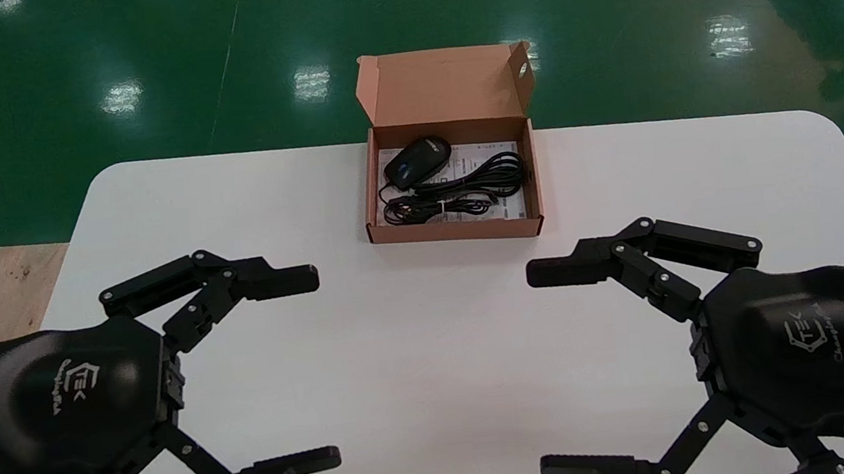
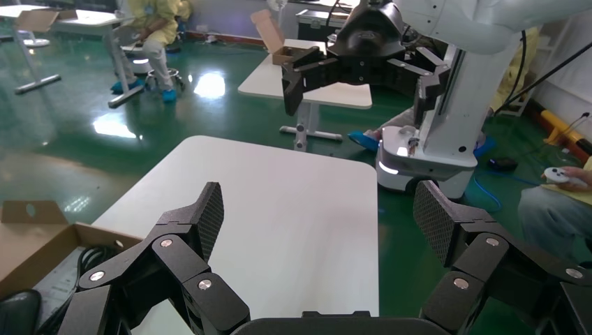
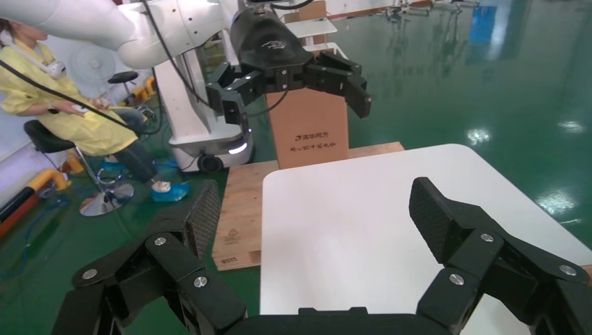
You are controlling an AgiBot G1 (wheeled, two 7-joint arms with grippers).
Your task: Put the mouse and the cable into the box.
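- Left gripper hovers over the near left part of the white table. Its two fingers are spread to a wide gap and point toward the table's middle.
- Nothing sits between those fingers. In the left wrist view the ribbed pads face each other across bare tabletop and touch nothing.
- Right gripper mirrors it over the near right part of the table. Its jaws are just as far apart, they hold nothing, and they point inward toward the other gripper.
- Both grippers are well apart from each other and sit on the near side of the box, clear of it.
- An open cardboard box sits at the far middle of the table, between the two arms' lines. Its lid stands up at the far side.
- Inside the box, the black mouse lies in the far left corner.
- Its black cable is bundled in loops beside the mouse and fills the middle and right of the box floor. A tie cinches the bundle near its left end.
- Mouse and cable both rest on a printed leaflet that lines the bottom of the box.
- Neither gripper touches the box, the mouse or the cable.
- Glossy green floor lies beyond the table's far edge.
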